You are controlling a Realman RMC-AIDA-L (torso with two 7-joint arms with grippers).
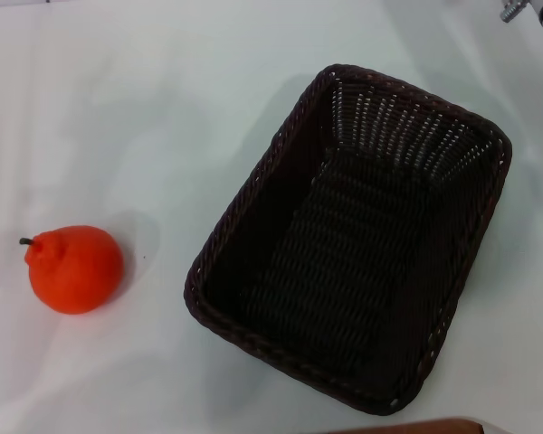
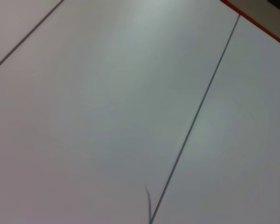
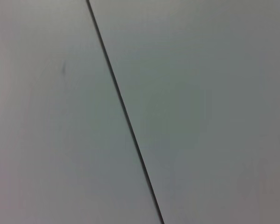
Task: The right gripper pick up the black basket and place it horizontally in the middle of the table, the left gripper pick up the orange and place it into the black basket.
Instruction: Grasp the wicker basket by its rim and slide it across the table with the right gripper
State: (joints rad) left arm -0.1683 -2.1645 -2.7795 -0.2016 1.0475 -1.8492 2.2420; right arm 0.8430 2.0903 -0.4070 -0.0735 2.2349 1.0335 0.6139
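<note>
The black basket (image 1: 353,235) sits empty on the white table (image 1: 163,108), right of centre, turned at a slant with one short end toward the far right. The orange (image 1: 75,268) rests on the table at the near left, apart from the basket, its dark stem pointing left. Neither gripper shows in the head view. The left wrist view and the right wrist view show only bare white panels with thin dark seam lines (image 2: 196,121) (image 3: 123,112); no fingers are seen there.
A metal part of some equipment (image 1: 529,14) pokes in at the far right corner. A brown edge (image 1: 416,425) shows at the near side below the basket. An orange-red border (image 2: 254,21) runs along the white panel's edge in the left wrist view.
</note>
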